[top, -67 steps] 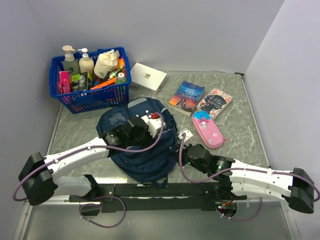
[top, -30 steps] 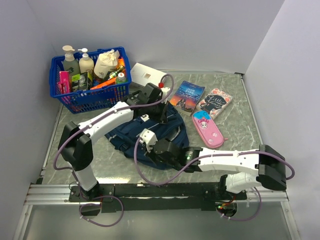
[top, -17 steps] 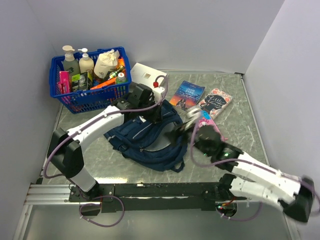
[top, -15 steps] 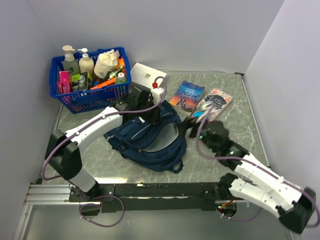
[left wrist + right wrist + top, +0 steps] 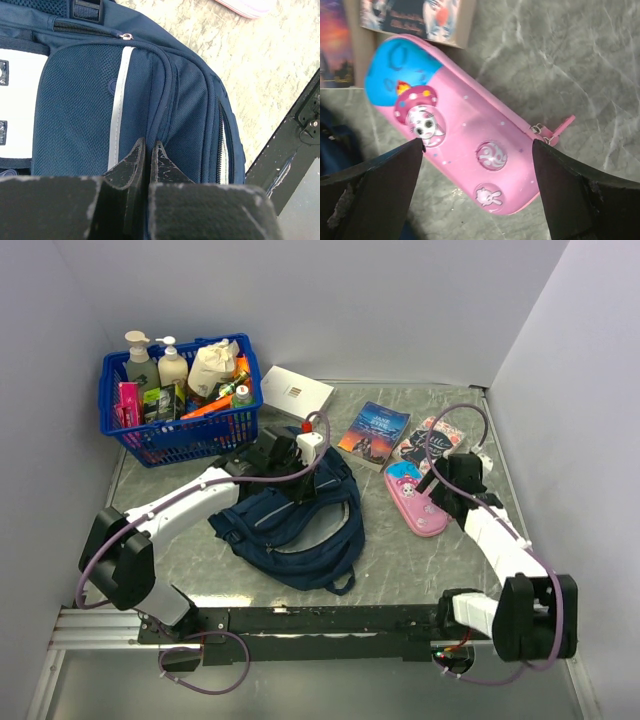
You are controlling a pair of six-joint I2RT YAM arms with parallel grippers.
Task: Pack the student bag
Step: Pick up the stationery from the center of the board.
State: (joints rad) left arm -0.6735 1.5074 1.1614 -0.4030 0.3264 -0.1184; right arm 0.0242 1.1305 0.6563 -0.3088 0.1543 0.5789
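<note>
The student bag (image 5: 290,530), navy blue with a white patch and a grey stripe (image 5: 117,100), lies in the middle of the table. My left gripper (image 5: 303,483) is at its far end. In the left wrist view this gripper (image 5: 148,142) is shut, pinching a fold of the bag's fabric beside a seam. My right gripper (image 5: 428,490) hangs open over a pink pencil case (image 5: 415,504). In the right wrist view the case (image 5: 455,125) lies flat below the wide-apart jaws of the gripper (image 5: 478,145), and nothing is held.
A blue basket (image 5: 180,430) of bottles stands at the back left, a white box (image 5: 296,392) beside it. Two books (image 5: 373,433) (image 5: 430,440) lie behind the pencil case. The black rail (image 5: 330,620) runs along the near edge. Walls close in on three sides.
My right arm has swung from the bag's near side to the right, over the pencil case, and its gripper has opened wide. The left gripper stays shut on the bag, which shifted slightly.
</note>
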